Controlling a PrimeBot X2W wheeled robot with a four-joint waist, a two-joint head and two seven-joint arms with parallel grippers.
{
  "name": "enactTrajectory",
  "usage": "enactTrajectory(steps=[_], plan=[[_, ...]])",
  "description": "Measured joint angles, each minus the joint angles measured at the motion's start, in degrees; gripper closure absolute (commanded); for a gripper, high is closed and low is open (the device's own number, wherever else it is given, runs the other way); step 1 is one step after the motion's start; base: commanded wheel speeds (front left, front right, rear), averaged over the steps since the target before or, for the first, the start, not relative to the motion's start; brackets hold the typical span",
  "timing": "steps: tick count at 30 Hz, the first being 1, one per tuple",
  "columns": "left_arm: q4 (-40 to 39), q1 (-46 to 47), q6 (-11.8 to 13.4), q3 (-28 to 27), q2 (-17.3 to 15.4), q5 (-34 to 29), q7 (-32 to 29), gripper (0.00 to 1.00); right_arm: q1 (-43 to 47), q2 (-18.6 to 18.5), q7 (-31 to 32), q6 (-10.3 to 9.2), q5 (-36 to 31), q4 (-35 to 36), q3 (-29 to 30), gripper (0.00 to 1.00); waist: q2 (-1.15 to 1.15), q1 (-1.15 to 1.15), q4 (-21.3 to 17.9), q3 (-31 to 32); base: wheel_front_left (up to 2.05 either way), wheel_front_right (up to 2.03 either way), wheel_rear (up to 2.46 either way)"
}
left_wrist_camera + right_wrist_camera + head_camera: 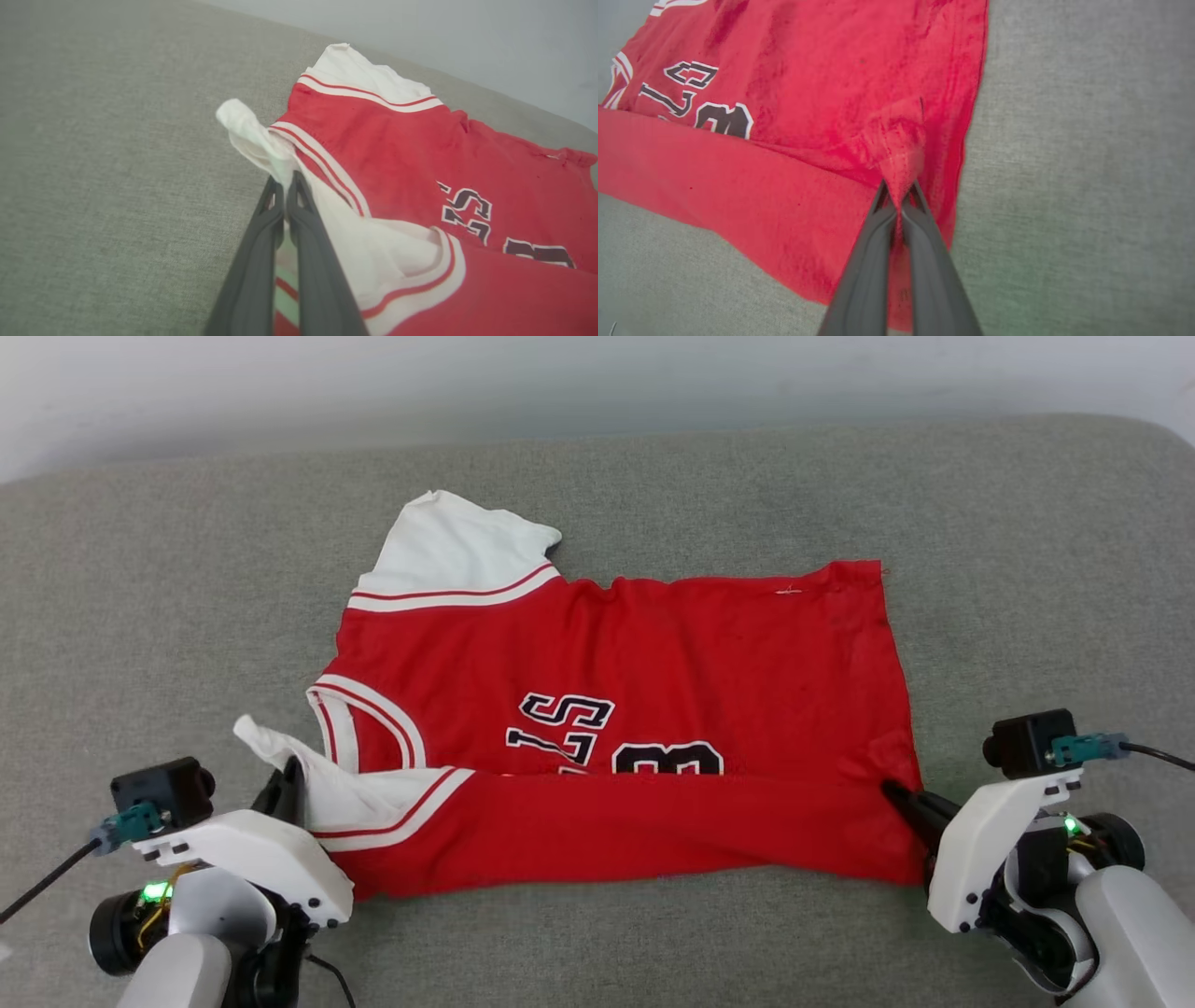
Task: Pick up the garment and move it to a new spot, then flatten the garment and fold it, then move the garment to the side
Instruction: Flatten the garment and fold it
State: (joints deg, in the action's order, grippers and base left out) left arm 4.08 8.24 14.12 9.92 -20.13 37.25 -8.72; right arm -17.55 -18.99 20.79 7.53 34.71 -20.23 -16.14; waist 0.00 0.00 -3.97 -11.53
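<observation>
The garment (653, 653), a red jersey with white trim and black lettering, lies spread on the grey cushion with its near edge folded up over the lettering. At its left end my left gripper (291, 775) is shut on the white shoulder cloth; in the left wrist view the left gripper (285, 179) pinches that white fabric (252, 135). At its right end my right gripper (894, 791) is shut on the red hem edge. The right wrist view has the right gripper (899, 189) holding a puckered peak of the garment (831, 93).
A grey fabric cushion (597, 495) carries everything; its back edge meets a pale wall (373, 383) at the top. Bare cushion lies left of the jersey (93, 163) and right of it (1087, 163).
</observation>
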Motion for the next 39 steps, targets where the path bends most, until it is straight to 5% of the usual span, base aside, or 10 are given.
enactTrajectory(steps=[7, 8, 9, 10, 11, 18, 23, 30, 39], plan=[[8.27, 2.31, -2.78, 1.67, 0.92, 1.49, -1.14, 1.00, -0.11, 0.45, -2.61, 0.00, -1.07, -3.42, -1.34, 1.00, 0.00, 0.00, 0.62, -1.31, 0.00, 0.00, 0.00], [9.29, 2.72, -3.52, 1.99, 1.03, 1.67, -1.12, 0.80, -0.18, 0.44, -3.55, 0.01, -1.51, -3.97, -1.49, 0.85, 0.00, 0.00, 0.61, -1.34, 0.00, 0.00, 0.00], [10.05, 3.11, -4.00, 2.23, 1.31, 1.97, -1.09, 0.55, -0.23, 0.55, -4.90, 0.01, -1.57, -4.37, -1.46, 0.59, 0.00, 0.00, 0.58, -1.37, 0.00, 0.00, 0.00], [11.02, 3.58, -4.45, 2.47, 1.52, 1.97, -0.67, 0.14, -0.34, 0.65, -6.08, 0.01, -1.74, -4.97, -1.48, 0.09, 0.00, 0.00, 0.57, -1.35, 0.00, 0.00, 0.00], [11.84, 4.02, -5.10, 2.74, 1.77, 2.10, -0.65, 0.00, -0.46, 0.67, -6.94, 0.01, -2.09, -5.58, -1.69, 0.00, 0.00, 0.00, 0.58, -1.28, 0.00, 0.00, 0.00], [14.92, 5.11, -7.10, 2.44, 2.05, 3.47, 0.35, 0.00, -0.07, 0.68, -17.31, -0.02, -1.38, -4.64, -2.37, 0.00, 0.00, 0.00, 0.46, 0.96, 0.00, 0.00, 0.00], [11.87, 4.42, -7.58, 2.40, -1.64, 3.80, -3.15, 0.00, 1.79, 0.10, -24.21, -0.02, -2.21, -0.48, -0.85, 0.00, 0.00, 0.00, 0.13, 3.65, 0.00, 0.00, 0.00], [2.97, 1.86, -6.98, 2.56, -8.77, 4.21, -13.84, 0.00, 5.49, 0.60, -27.48, -0.02, -5.59, 7.30, 4.39, 0.00, 0.00, 0.00, -1.30, 5.95, 0.00, 0.00, 0.00], [-6.80, -2.80, -3.24, 3.05, -15.83, 8.80, -32.31, 0.00, 9.95, 4.28, -25.21, -0.02, -9.79, 18.60, 10.18, 0.00, 0.00, 0.00, -3.39, 3.27, 0.00, 0.00, 0.00]])
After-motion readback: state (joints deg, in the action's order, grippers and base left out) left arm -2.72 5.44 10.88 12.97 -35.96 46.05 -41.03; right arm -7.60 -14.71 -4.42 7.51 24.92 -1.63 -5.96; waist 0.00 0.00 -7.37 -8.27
